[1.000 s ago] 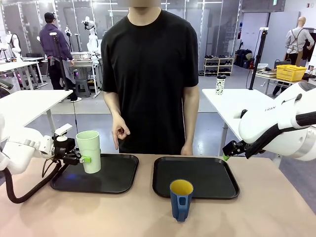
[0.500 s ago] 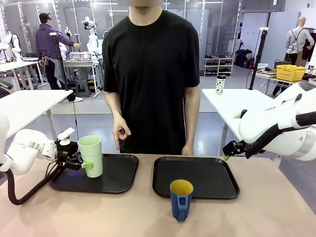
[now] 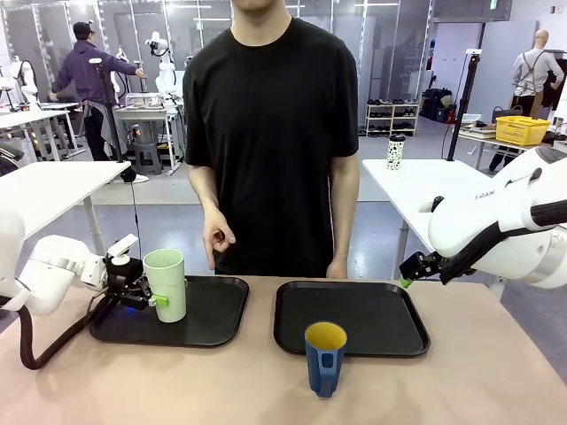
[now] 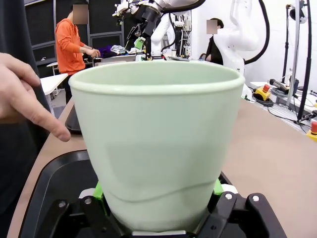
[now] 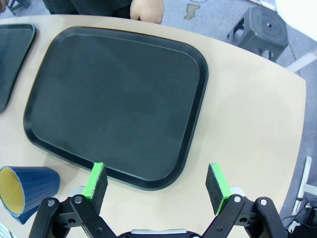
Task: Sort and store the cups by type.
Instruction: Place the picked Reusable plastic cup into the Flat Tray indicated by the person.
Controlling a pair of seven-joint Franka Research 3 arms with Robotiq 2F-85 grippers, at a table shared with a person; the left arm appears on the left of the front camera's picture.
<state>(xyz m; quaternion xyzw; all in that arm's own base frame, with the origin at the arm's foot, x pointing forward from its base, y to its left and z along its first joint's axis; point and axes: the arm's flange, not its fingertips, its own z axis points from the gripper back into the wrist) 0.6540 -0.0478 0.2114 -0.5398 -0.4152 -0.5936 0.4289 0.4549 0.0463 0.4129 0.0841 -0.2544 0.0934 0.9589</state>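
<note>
A tall pale green tumbler (image 3: 166,284) stands upright low over the left black tray (image 3: 208,320), and my left gripper (image 3: 146,297) is shut on its lower part. In the left wrist view the tumbler (image 4: 158,139) sits between the green pads (image 4: 99,191) of that gripper (image 4: 158,201). I cannot tell whether its base touches the tray. The dark blue mug (image 3: 325,356) with a yellow inside stands on the table in front of the right black tray (image 3: 390,329). My right gripper (image 3: 408,271) hangs open above that tray's near right corner. From the right wrist, the open gripper (image 5: 158,181) is above the tray (image 5: 119,94), with the mug (image 5: 27,191) at lower left.
A person in a black shirt stands at the far edge with one hand (image 3: 215,237) hanging above the left tray and the other hand (image 5: 146,10) at the table edge behind the right tray. Bare tabletop (image 3: 478,372) lies right of the right tray.
My left gripper has carried the tumbler down and a little to the right over the left tray. The right arm and the blue mug have stayed still.
</note>
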